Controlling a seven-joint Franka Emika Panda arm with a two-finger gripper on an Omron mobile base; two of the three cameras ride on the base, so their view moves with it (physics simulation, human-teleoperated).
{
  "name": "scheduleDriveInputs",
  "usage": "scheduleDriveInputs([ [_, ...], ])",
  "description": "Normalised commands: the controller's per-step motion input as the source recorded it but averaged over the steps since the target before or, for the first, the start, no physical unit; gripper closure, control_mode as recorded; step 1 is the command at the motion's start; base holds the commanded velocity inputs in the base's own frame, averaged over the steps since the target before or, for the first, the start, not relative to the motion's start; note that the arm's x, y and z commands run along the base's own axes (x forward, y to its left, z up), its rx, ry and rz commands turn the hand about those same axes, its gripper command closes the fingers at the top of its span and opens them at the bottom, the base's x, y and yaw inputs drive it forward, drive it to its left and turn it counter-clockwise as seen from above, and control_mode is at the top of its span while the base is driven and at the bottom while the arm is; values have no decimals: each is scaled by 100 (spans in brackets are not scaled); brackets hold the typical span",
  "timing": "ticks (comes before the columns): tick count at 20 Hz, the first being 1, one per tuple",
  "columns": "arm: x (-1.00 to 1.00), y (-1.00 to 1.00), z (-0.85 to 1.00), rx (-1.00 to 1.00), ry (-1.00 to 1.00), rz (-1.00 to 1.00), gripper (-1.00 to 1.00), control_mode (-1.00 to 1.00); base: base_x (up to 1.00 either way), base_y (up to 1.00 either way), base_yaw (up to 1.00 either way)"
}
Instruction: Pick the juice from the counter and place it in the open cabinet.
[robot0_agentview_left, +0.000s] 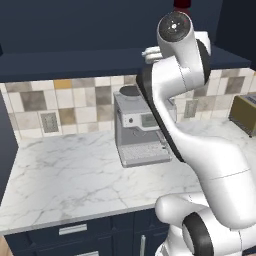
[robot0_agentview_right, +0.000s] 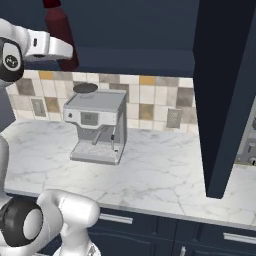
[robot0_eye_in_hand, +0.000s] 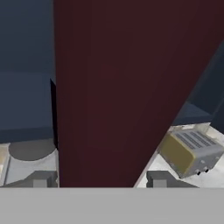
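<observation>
Base cams behind arm, both on coffee machine; hand cam tight against juice.

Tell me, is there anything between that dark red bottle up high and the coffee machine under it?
Nothing. In the right base view the juice, held by the gripper, hangs above the coffee machine with bare tiled wall behind the gap.

bare shelf of open cabinet, coffee machine beneath

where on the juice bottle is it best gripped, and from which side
Grip the juice on its straight maroon body below the narrower neck, coming in level from the side. It stands upright, and the gripper holds it this way now, one fingertip on each side of the body.
</observation>
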Motion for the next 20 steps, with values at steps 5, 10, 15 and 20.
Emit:
scheduleDriveInputs([
  [5,46,0,2,0,0,0,100,-100,0,0,0],
  [10,61,0,-8,0,1,0,100,-100,0,0,0],
  [15,68,0,-5,4,10,0,100,-100,0,0,0],
  [20,57,0,-2,9,8,0,100,-100,0,0,0],
])
